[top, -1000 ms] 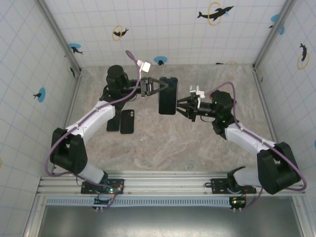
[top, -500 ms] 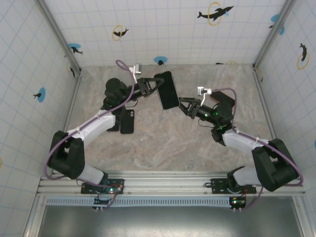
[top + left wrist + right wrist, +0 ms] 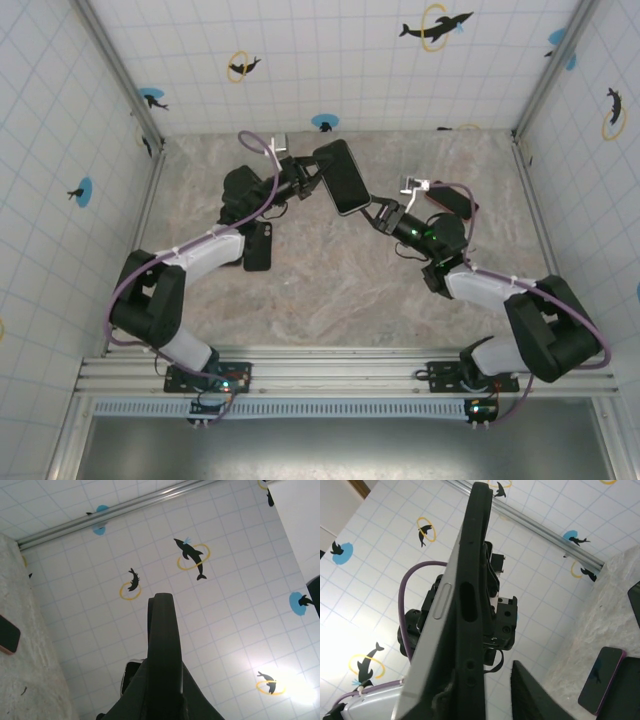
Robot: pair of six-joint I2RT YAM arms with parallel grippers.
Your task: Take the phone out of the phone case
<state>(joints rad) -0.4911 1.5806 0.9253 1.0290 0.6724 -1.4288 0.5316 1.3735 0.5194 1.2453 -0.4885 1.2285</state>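
Phone [image 3: 342,177] in black phone case [image 3: 476,545], held aloft; left gripper [image 3: 316,175] clamped on its left edge; right gripper [image 3: 380,213] at its lower corner, jaws apart

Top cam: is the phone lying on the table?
No. The left tool holds the phone by its edge, up off the table.

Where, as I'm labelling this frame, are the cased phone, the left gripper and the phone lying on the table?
cased phone [image 3: 345,180], top external view, middle of its dark face.
left gripper [image 3: 318,177], top external view, between its fingertips at the phone's edge.
table phone [image 3: 258,255], top external view, its lower half.
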